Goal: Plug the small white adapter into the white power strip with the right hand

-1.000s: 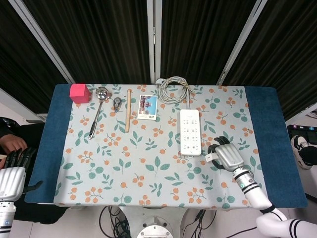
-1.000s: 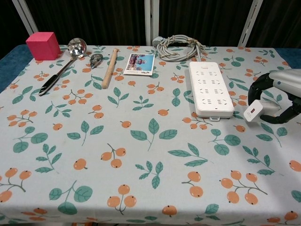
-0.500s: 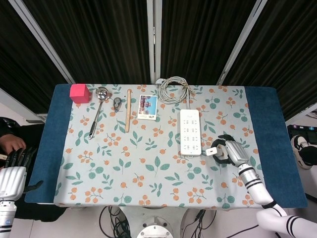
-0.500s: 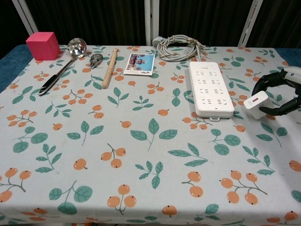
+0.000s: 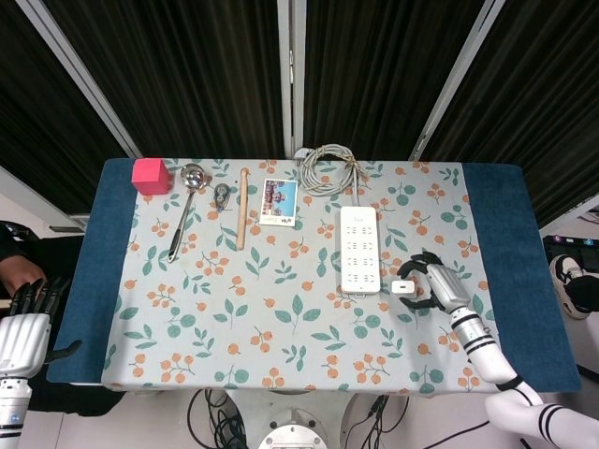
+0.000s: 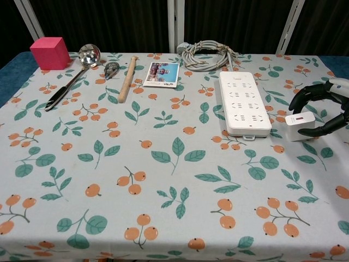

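Observation:
The small white adapter (image 5: 404, 286) (image 6: 299, 126) lies level, low at the tablecloth, just right of the near end of the white power strip (image 5: 359, 249) (image 6: 244, 101). My right hand (image 5: 433, 286) (image 6: 325, 108) has let go of it, with a curved finger still on the far side and the thumb on the near right side. A narrow gap separates the adapter from the strip's right edge. I cannot tell whether the adapter touches the cloth. My left hand (image 5: 22, 329) hangs off the table's left front corner, fingers apart and holding nothing.
The strip's grey coiled cable (image 5: 327, 168) (image 6: 208, 54) lies at the back. Left of it are a photo card (image 5: 279, 202), a wooden stick (image 5: 242, 208), a small clip (image 5: 222, 195), a metal ladle (image 5: 184, 208) and a pink cube (image 5: 152, 175).
The right hand turned and moved slightly away from the strip, at about the same height. The adapter, tilted and raised before, now lies level and low beside the strip. The left hand stayed put.

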### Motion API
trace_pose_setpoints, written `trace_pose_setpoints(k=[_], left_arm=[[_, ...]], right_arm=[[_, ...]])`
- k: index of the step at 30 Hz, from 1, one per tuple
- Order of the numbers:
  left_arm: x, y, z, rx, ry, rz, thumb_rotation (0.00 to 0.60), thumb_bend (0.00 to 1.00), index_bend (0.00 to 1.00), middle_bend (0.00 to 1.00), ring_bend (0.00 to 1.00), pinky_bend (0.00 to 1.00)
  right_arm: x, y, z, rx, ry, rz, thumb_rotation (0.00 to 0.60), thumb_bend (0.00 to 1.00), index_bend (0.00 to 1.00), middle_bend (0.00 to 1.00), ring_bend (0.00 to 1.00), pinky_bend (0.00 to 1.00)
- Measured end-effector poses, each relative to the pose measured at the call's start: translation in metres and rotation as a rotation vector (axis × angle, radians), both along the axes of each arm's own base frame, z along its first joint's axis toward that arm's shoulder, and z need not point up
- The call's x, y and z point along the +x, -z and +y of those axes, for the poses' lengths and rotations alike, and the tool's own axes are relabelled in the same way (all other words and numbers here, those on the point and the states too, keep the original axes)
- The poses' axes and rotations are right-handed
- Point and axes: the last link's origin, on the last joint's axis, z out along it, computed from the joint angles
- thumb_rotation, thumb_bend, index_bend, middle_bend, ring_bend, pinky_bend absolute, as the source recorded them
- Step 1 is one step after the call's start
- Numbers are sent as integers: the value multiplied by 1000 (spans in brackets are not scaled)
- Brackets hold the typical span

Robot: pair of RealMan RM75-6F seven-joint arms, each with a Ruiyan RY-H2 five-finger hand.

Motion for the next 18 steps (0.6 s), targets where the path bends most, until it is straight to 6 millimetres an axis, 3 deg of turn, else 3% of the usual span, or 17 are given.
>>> trace_pose_setpoints(k=[6, 14, 18], left_arm=[[0, -1, 0, -1, 2, -1, 600, 35, 99, 44, 0, 0], [-1, -2, 1, -1, 6, -4, 600, 34, 99, 44, 0, 0], [-3, -2, 0, 1, 0, -5, 600, 34, 99, 44, 0, 0]], right_arm=[[5, -7, 1, -7, -68, 130, 600, 101, 276, 336, 111, 13], [27, -18, 1, -29, -200, 479, 600, 101, 297, 377, 111, 4], [39, -19, -1, -22, -234, 635, 600, 150, 340, 400, 120, 5]])
